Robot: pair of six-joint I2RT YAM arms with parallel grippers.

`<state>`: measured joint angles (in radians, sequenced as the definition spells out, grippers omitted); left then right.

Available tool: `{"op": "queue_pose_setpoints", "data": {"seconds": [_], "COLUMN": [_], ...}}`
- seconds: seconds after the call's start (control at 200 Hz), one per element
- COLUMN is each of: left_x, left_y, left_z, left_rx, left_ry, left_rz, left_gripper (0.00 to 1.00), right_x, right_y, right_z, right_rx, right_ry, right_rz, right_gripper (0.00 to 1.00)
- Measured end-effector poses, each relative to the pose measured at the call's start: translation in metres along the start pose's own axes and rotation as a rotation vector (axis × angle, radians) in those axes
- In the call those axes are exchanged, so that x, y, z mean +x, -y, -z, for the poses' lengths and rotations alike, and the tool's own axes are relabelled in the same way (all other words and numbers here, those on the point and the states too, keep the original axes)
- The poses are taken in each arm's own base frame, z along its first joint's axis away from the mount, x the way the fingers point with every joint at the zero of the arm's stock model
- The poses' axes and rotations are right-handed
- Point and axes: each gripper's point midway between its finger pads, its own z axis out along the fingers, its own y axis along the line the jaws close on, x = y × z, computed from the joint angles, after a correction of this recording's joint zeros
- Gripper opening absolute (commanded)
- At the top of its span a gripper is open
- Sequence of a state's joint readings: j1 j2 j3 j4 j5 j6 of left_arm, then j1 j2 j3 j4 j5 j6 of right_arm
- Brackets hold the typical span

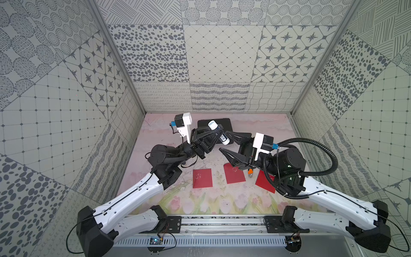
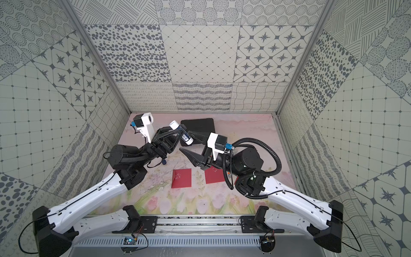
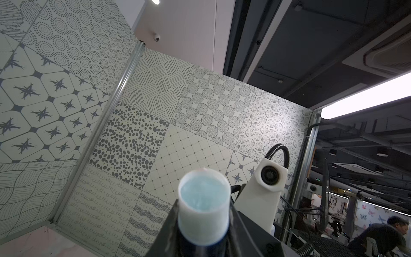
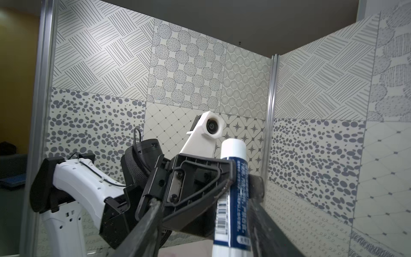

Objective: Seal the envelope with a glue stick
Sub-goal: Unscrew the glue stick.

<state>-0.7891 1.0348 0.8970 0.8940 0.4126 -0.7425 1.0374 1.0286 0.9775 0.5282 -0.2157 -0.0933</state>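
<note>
Uncapped glue stick aloft and tilted over the near edge of the black mat, with pale blue glue showing at its raised end. It is held by the left gripper, pinched across mid-barrel. The right gripper has its jaws standing apart, straddling the stick's lower end; one finger seems to touch the barrel, the other is clear, so there is no grip. Three red envelopes lie flat, well apart from the mat on the robot's side. Judgement: light, rigid plastic tube with a smooth label that is likely slippery under twist. The glue face is soft and tacky, so keep the fingers off it. Hold the barrel at its middle; the lower end is free for turning.
</note>
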Motion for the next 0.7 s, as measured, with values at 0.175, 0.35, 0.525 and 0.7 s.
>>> {"op": "queue_pose_setpoints", "data": {"seconds": [0.175,0.35,0.525,0.7], "left_x": [-0.018,-0.031,-0.038,-0.042], "left_y": [-0.012,-0.019,-0.025,-0.028], "left_z": [-0.001,-0.001,-0.002,-0.003], "left_rx": [-0.062,-0.095,-0.112,-0.119], "left_ry": [0.102,0.177,0.224,0.250], "left_rz": [0.048,0.086,0.117,0.137], "left_gripper": [0.00,0.00,0.00,0.00], "right_x": [-0.010,-0.010,0.002,0.007], "right_y": [0.002,0.007,0.017,0.027], "right_z": [-0.006,-0.007,-0.015,-0.019], "right_rx": [0.004,0.039,0.083,0.138], "right_ry": [0.018,0.012,-0.028,-0.052], "right_rz": [0.176,0.283,0.329,0.353], "right_gripper": [0.60,0.55,0.50,0.45]}}
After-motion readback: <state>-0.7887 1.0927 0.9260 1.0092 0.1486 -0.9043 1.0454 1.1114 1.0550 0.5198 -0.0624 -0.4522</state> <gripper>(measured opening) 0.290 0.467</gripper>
